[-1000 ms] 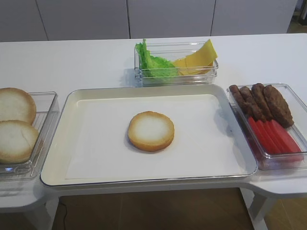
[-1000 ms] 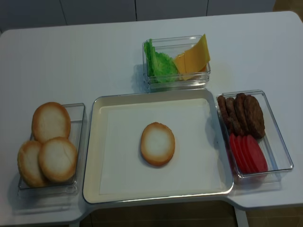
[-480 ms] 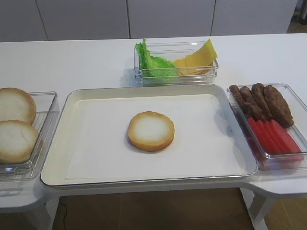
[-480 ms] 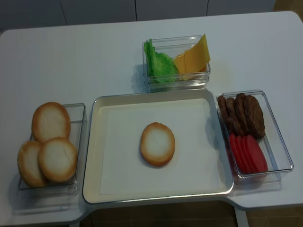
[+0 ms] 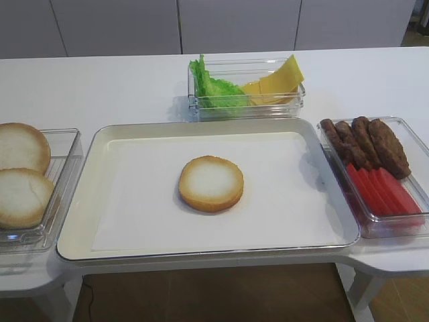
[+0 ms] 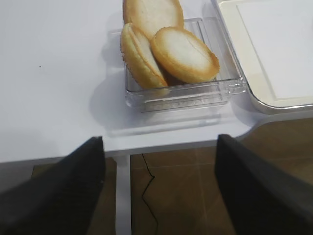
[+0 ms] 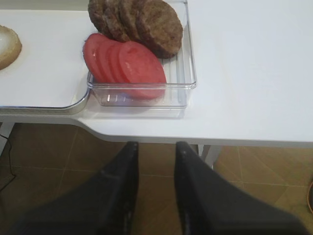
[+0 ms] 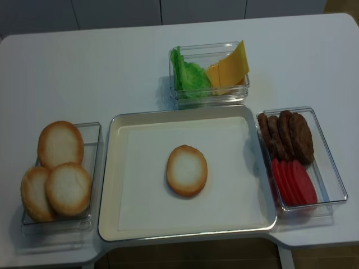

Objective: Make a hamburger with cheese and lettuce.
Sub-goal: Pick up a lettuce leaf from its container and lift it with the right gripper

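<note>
The hamburger is a single bun half [image 5: 210,182] [image 8: 187,170], cut face up, lying in the middle of the cream tray [image 5: 201,125]. Its edge also peeks in at the left of the right wrist view [image 7: 7,46]. Lettuce [image 5: 213,90] [image 8: 188,75] and cheese slices [image 5: 278,79] [image 8: 230,67] stand in a clear box behind the tray. Neither gripper shows in the exterior views. My right gripper [image 7: 156,147] hangs just past the table's front edge, before the tomato box, its jaws a little apart and empty. My left gripper [image 6: 160,142] is wide open over the floor, in front of the bun box.
A clear box [image 6: 181,95] left of the tray holds three spare bun halves [image 8: 59,144] [image 6: 183,54]. Right of the tray, another box [image 7: 142,95] holds dark patties [image 5: 369,141] [image 7: 142,22] and red tomato slices [image 5: 382,191] [image 7: 124,61]. Table legs stand below the front edge.
</note>
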`<action>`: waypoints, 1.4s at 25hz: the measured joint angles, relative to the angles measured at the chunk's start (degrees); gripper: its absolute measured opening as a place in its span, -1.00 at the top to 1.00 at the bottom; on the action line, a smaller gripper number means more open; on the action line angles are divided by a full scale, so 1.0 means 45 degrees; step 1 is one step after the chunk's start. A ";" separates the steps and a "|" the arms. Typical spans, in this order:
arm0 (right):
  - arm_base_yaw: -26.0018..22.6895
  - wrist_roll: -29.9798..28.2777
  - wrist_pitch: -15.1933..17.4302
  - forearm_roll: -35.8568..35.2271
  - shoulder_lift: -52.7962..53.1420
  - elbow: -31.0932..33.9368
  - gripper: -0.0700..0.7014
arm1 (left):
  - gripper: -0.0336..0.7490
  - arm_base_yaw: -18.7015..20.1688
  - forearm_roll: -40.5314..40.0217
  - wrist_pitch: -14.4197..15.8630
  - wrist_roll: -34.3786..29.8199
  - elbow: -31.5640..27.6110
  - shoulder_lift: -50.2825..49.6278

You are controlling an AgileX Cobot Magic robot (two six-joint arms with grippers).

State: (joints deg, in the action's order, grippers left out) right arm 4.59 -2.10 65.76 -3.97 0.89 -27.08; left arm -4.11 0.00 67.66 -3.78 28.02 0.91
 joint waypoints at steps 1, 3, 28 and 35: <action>0.0000 0.0000 0.0000 0.0000 0.0000 0.0000 0.30 | -0.40 0.0000 0.0000 0.0000 0.0000 0.0000 0.0000; 0.0000 0.0000 0.0000 0.0000 0.0000 0.0000 0.30 | -0.40 0.0000 0.0000 0.0000 0.0000 0.0000 0.0000; 0.0000 0.0347 -0.0785 -0.0430 0.0000 -0.0594 -0.35 | -0.39 0.0000 0.0000 0.0000 0.0000 0.0000 0.0000; 0.0000 0.0348 -0.1399 -0.0907 -0.3002 -0.1575 -0.33 | -0.39 0.0000 0.0000 0.0000 0.0000 0.0000 0.0000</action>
State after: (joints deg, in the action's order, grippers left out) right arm 4.59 -0.53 59.46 -8.05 -12.61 -34.17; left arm -4.11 0.00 67.66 -3.78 28.02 0.91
